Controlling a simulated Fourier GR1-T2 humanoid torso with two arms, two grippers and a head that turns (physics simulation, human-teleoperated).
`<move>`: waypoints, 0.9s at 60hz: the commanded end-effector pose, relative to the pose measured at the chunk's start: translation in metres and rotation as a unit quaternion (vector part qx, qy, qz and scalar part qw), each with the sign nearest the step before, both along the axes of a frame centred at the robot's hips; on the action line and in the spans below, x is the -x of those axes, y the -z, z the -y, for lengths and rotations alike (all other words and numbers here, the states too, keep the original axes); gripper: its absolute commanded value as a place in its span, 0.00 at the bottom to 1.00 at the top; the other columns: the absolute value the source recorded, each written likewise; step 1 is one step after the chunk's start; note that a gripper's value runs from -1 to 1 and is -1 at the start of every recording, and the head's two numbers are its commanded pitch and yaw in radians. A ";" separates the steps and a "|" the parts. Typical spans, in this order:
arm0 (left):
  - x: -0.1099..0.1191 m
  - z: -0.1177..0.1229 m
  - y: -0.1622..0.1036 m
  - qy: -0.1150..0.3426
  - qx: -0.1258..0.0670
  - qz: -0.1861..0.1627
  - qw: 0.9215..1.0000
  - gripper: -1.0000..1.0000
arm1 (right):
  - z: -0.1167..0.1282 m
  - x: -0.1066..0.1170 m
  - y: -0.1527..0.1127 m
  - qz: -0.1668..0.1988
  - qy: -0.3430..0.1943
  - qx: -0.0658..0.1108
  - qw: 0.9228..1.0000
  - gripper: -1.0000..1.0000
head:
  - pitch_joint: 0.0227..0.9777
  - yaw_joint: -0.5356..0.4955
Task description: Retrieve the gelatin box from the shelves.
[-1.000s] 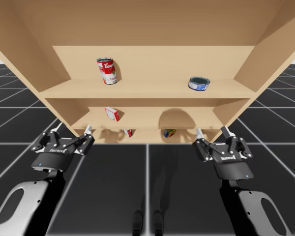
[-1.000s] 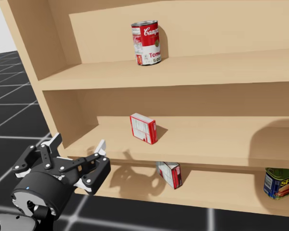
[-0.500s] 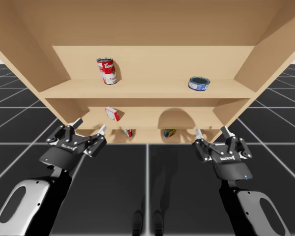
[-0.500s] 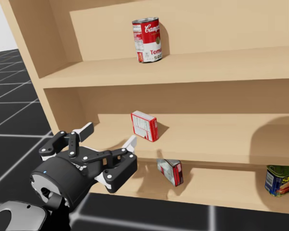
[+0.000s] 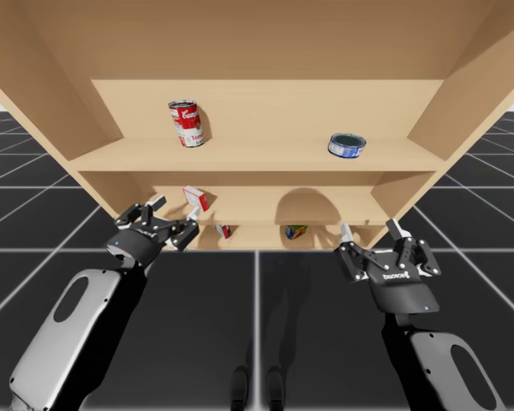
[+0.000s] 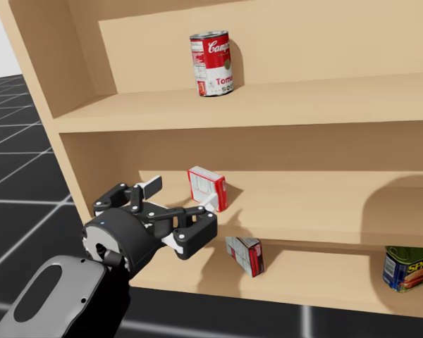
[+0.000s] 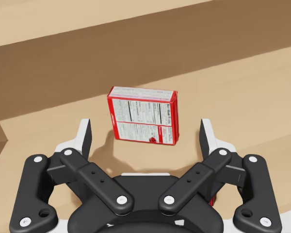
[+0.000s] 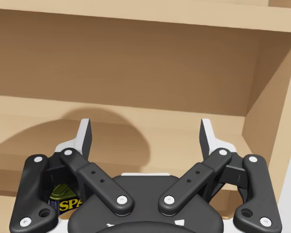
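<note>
The box (image 6: 206,188) stands ungrasped on the middle shelf (image 6: 324,204). My left gripper (image 6: 182,195), spread wide, is just before it. Grasping and withdrawing remain. My right gripper (image 5: 368,227) hangs spread, well apart.

Shelves (image 5: 265,154): pale wood look, matt and smooth, no grain to be seen.
Gelatin box (image 7: 143,115): printed card, red and white, flat finish.
Red-and-white can (image 6: 211,63): paper-like label, grey metal rims with a dull shine.
Low blue can (image 5: 347,144): dark lid, glossy.
My left gripper (image 7: 145,132): matt black plastic links, bright metal-look pins, white fingers.
My right gripper (image 8: 145,131): the same black matt links and white fingers.
My left forearm (image 5: 68,334): smooth grey shell, soft sheen.
Floor (image 5: 257,300): dark, smooth, pale grid lines.
</note>
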State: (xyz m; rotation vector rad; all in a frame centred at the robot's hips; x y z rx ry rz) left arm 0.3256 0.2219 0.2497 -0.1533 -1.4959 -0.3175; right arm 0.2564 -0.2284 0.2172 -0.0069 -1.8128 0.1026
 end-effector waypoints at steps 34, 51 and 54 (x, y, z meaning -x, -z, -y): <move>-0.056 0.012 0.017 -0.004 0.006 -0.037 0.999 0.00 | 0.002 0.000 -0.001 0.004 0.009 -0.001 1.000 0.00 | 0.52 0.78; -0.075 0.017 0.019 -0.005 0.010 -0.043 0.999 0.00 | 0.003 -0.001 -0.001 0.005 0.011 -0.002 1.000 0.00 | 0.52 0.78; -0.078 0.019 0.019 -0.004 0.012 -0.046 0.999 0.00 | 0.003 -0.001 -0.002 0.005 0.012 -0.002 1.000 0.00 | 0.52 0.77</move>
